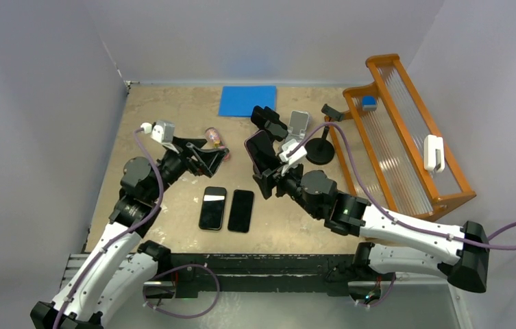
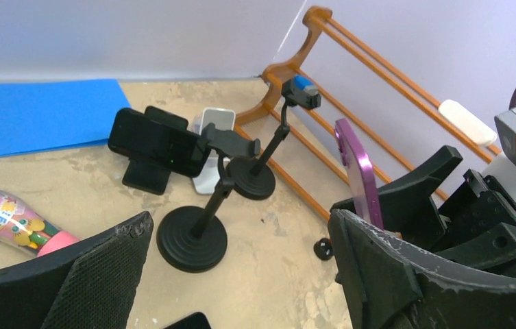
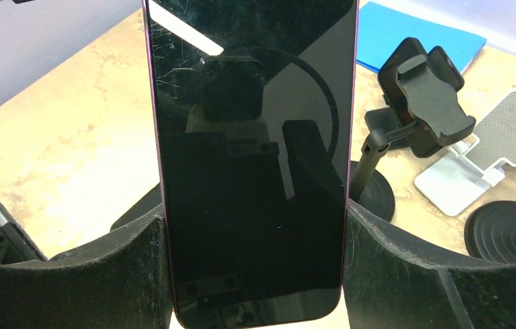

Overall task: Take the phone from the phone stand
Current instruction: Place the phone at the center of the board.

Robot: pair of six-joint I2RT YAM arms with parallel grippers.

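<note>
My right end effector (image 3: 255,281) is closed part-way on the purple-edged glass phone (image 3: 251,137), one pad against each long edge near its lower end. The handset stands upright between the pads, apart from the black clamp-type phone stand (image 3: 425,103), which sits empty ahead and to the right of that end effector. My left end effector (image 2: 241,295) is spread wide with nothing in it.

I judge the phone stiff, fairly light, slick across its glass face and unforgiving of a drop. The narrow side edges look like the place to hold it, low and square, as it is gripped now.

The tabletop (image 1: 173,110) is a mottled tan board, hard and flat. A pair of dark phones (image 1: 213,208) lies flat between the two end effectors, nearer the arm bases. A flat blue mat (image 1: 248,101) lies beyond the right end effector and an orange wooden rack (image 1: 406,147) stands to its right, with plain pale walls on three sides
</note>
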